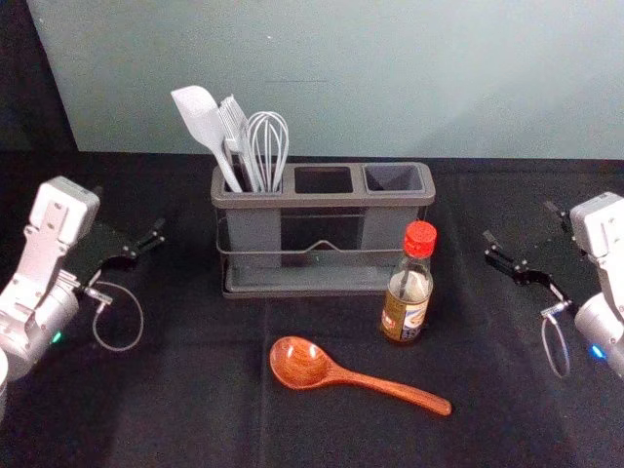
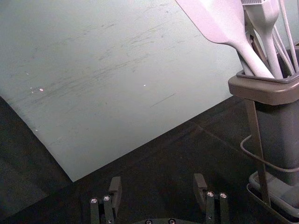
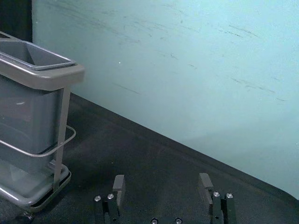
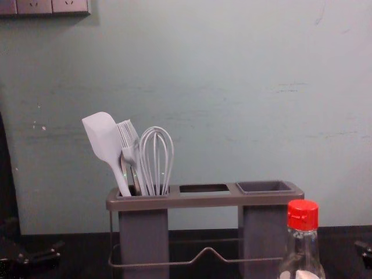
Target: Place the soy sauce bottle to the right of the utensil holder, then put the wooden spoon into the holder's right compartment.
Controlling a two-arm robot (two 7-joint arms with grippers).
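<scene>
1. The right pincer (image 3: 161, 182) is open, its two fingers well parted, toward the right edge of the tabletop (image 1: 195, 419). Nothing is between them.
2. The soy sauce bottle (image 1: 406, 297) stands upright before the right end of the utensil holder (image 1: 322, 201), red cap (image 1: 420, 239) on. From the right pincer it lies to the left and somewhat toward the near edge. That relation governs the coming move: the right arm is nearer, and with the bottle's long axis vertical, the fingers should probably close around its body from the side.
3. The task looks to be at its start, the bottle still to be moved rightward past the holder's end. A leftward overshoot could tip it or knock it against the holder.
4. The wooden spoon (image 1: 336, 374) lies nearer the near edge, bowl to the left, handle slanting toward the near right corner. It seems a later job; it would need turning upright for the right compartment (image 1: 393, 178).
5. In the left compartment (image 1: 252, 194) stand a spatula (image 1: 202, 122), a brush (image 1: 234, 127) and a whisk (image 1: 267, 146).
6. The left pincer (image 2: 157, 182) is idle and open, toward the left edge.
</scene>
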